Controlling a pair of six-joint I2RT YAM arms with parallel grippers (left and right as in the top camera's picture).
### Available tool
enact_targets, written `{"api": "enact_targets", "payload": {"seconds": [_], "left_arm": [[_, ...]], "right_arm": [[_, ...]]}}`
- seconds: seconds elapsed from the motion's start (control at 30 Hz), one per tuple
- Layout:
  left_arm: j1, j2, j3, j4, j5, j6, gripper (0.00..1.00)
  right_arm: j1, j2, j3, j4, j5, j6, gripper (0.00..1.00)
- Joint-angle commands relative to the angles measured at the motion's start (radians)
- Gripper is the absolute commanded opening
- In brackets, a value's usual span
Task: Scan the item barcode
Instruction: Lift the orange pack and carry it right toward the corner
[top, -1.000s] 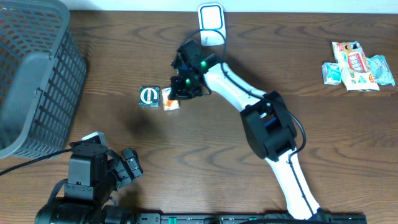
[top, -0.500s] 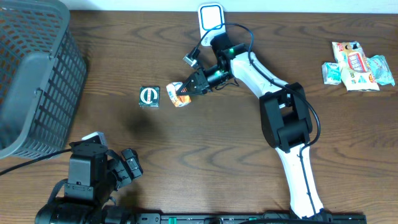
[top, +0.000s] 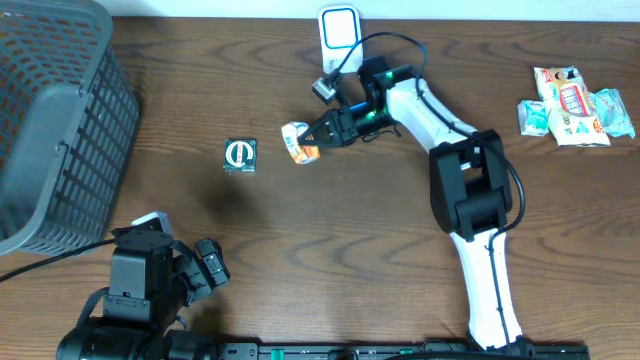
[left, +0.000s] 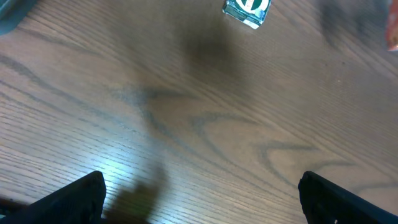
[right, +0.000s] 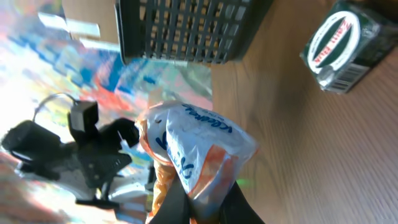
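Right gripper (top: 318, 133) is pinched tight on a white, orange and blue snack packet (top: 299, 141), holding it over the table (top: 330, 260) between the white scanner (top: 340, 27) behind and a small green box (top: 240, 155) to its left, touching neither. Left gripper (top: 208, 262) sits at the near edge, jaws spread wide with nothing between them; a grey basket (top: 55, 120) stands at the far left and a pile of packets (top: 575, 105) lies at the far right

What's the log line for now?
right end effector: shut on snack packet | left end effector: open, empty | green box: on table
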Motion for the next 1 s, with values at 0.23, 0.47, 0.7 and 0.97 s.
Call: {"api": "enact_targets", "payload": {"seconds": [0.23, 0.47, 0.7, 0.97], "left_arm": [[0.002, -0.004, -0.001, -0.003, -0.009, 0.002, 0.98], [0.002, -0.004, -0.001, -0.003, -0.009, 0.002, 0.98], [0.002, -0.004, -0.001, -0.003, -0.009, 0.002, 0.98], [0.002, -0.004, -0.001, -0.003, -0.009, 0.002, 0.98]], "right_arm": [[-0.162, 0.011, -0.005, -0.538, -0.042, -0.605, 0.01], [-0.244, 0.005, -0.068, -0.573, -0.035, -0.654, 0.01], [-0.257, 0.005, -0.078, -0.573, -0.036, -0.654, 0.01], [-0.249, -0.002, -0.078, -0.573, -0.04, -0.653, 0.01]]}}
